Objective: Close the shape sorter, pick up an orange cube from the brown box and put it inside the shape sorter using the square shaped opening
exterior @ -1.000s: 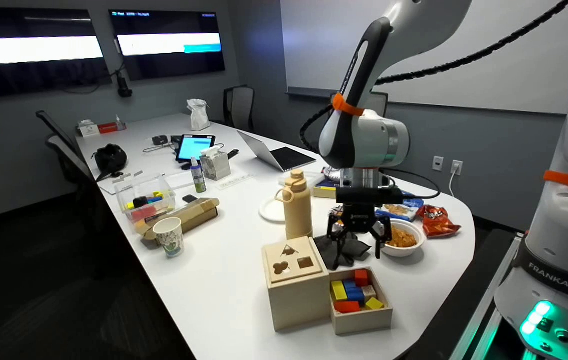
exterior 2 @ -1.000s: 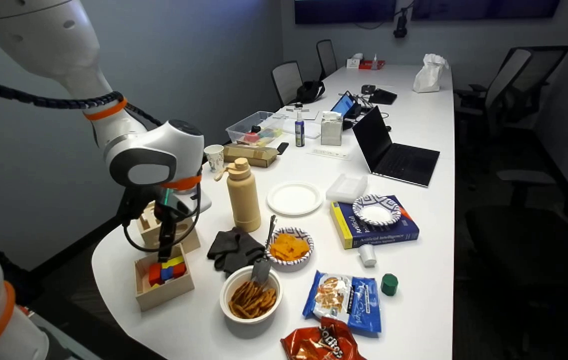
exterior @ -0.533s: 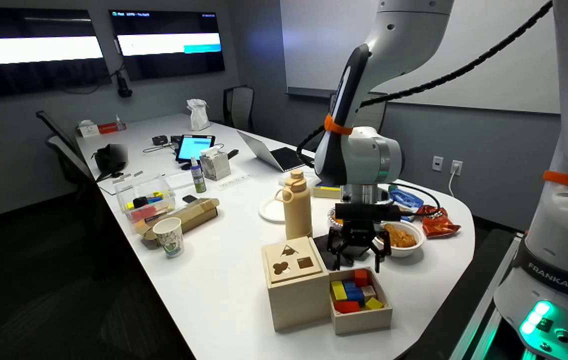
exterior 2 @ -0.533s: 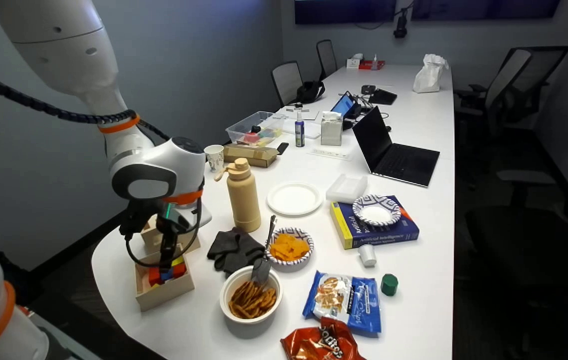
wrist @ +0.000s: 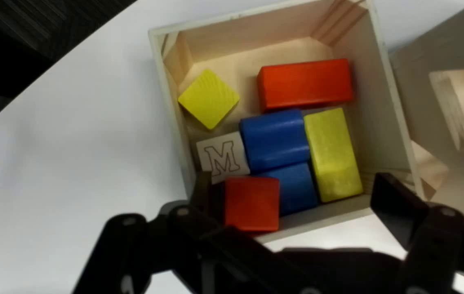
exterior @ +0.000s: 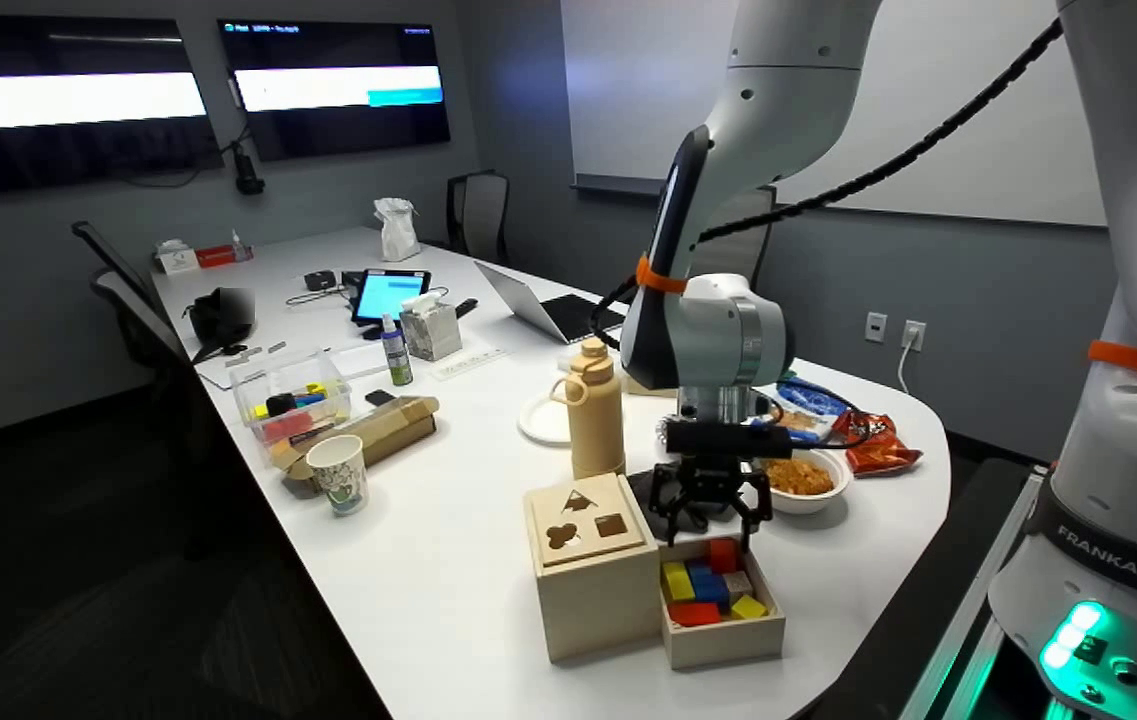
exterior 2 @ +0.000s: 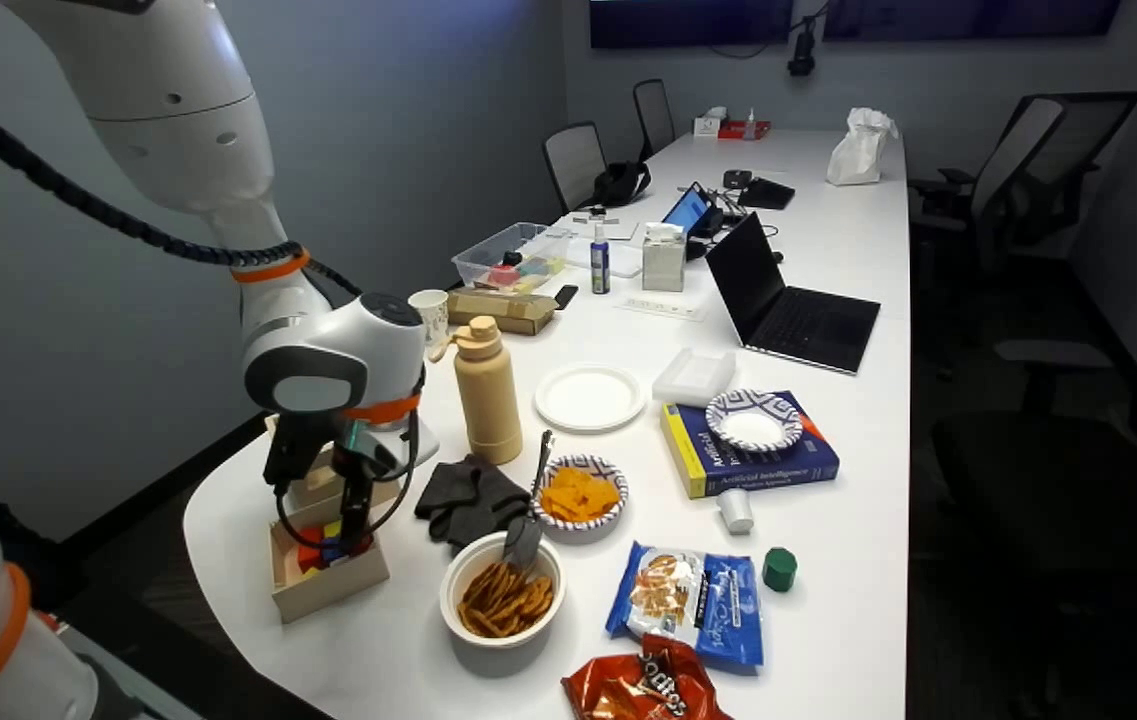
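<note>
Hanging over one end of the brown box [exterior: 726,650], the robot's claw [exterior: 709,541] pointed down, with its two black fingers [wrist: 397,204] spread wide apart. In the wrist view, an orange-red block [wrist: 252,203] could be seen between the fingers, much nearer to one than to the other. This block was inside the box, close to the edge under the claw. Its top looked square, but part of it was dark, so I could not be sure it was a real cube.

Two blue blocks [wrist: 274,141] lay by it, and so did a pale block [wrist: 222,157] with a big letter M on it. A long yellow block [wrist: 333,155] was right next to the blue ones. At the other end of the box were a long red block [wrist: 305,83] and a small yellow block [wrist: 209,99] turned like a diamond.

The shape sorter [exterior: 603,612] stood just beside the box on the white table [exterior: 468,620]. Its lid [exterior: 587,522] was closed, and the square hole [exterior: 611,525] faced up. A triangle hole [exterior: 578,502] and a clover hole [exterior: 562,536] were there too.

In both exterior views, a tan bottle [exterior: 596,420] stood near the sorter. In an exterior view, a white bowl [exterior 2: 469,561] had brown snacks [exterior 2: 505,602] in it, and a blue bag [exterior 2: 688,605] and a red bag [exterior 2: 643,688] lay near it.
</note>
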You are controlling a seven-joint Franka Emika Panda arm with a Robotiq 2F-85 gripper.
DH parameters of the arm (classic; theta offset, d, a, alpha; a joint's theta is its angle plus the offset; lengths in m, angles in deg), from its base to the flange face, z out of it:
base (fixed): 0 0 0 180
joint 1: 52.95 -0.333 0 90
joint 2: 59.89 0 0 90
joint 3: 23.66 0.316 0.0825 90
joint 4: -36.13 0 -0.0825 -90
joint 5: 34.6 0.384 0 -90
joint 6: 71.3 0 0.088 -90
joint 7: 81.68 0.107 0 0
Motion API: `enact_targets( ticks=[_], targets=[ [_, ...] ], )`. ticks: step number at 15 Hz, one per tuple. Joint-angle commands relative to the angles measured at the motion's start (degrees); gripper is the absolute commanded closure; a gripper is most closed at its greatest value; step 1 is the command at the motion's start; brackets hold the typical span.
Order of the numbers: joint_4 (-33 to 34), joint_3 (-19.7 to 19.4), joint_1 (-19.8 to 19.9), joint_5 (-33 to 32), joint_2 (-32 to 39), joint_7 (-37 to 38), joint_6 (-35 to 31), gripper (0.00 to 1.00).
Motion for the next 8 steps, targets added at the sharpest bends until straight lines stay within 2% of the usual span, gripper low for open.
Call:
enact_targets(
  ticks=[1,8],
  targets=[
    [2.07,0.77,1.34,1.54,2.69,-2.72,-1.21,0.0],
    [3.01,0.99,1.75,1.35,3.98,-3.92,-1.11,0.0]
  ],
)
